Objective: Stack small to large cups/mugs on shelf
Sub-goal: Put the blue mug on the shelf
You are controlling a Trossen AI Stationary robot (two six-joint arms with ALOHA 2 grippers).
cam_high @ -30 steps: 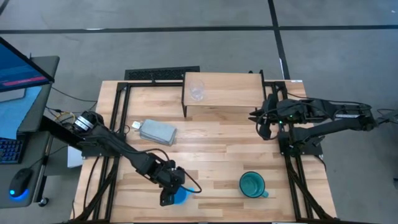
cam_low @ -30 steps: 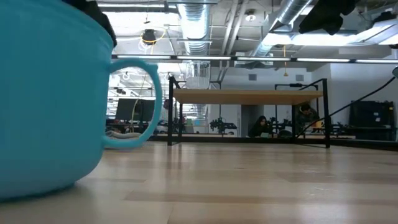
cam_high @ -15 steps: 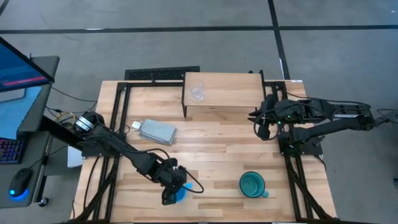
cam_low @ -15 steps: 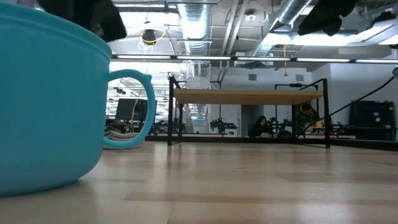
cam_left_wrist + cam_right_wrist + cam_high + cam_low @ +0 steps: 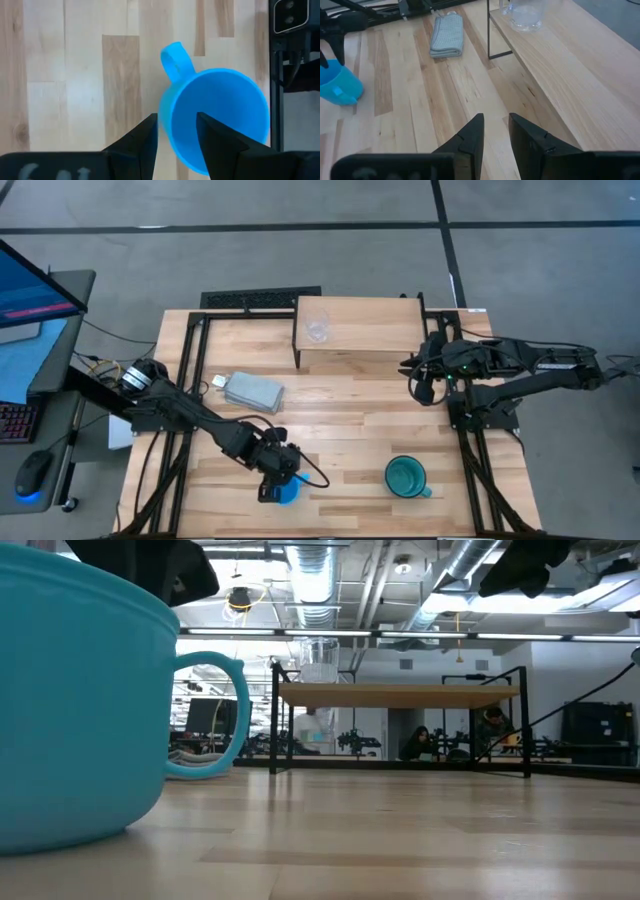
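Note:
My left gripper [image 5: 275, 480] is open over the bright blue mug [image 5: 215, 115] near the table's near edge. In the low view this mug [image 5: 70, 700] fills the left, its handle [image 5: 215, 715] pointing right. The teal-green mug [image 5: 405, 476] stands upright on its base at the near right. A tiny clear glass cup [image 5: 317, 328] stands on the left end of the light-wood shelf [image 5: 370, 330] at the far side. My right gripper [image 5: 495, 130] hangs open above the table's right edge, beside the shelf's right end, holding nothing. My left gripper hovers above the blue mug's wall at the rim [image 5: 167, 132], a little aside from the handle [image 5: 176, 62]. One finger [image 5: 215, 145] is over the inside of the mug and one [image 5: 145, 142] outside. The fingers come steeply from above. Whether the base [image 5: 60, 835] touches the tabletop I cannot tell.
A folded grey cloth-like block [image 5: 253, 392] lies left of centre, between the shelf and the blue mug. Bare planks run between the mugs and the shelf's black legs [image 5: 489, 30]. A monitor and keyboard stand off the table's left side.
My left gripper has rolled a little and shifted slightly toward the table's far side over the blue mug. The mug has turned with it. In the low view its rim has gone from slanting to nearly level, and its handle has drawn in toward the body.

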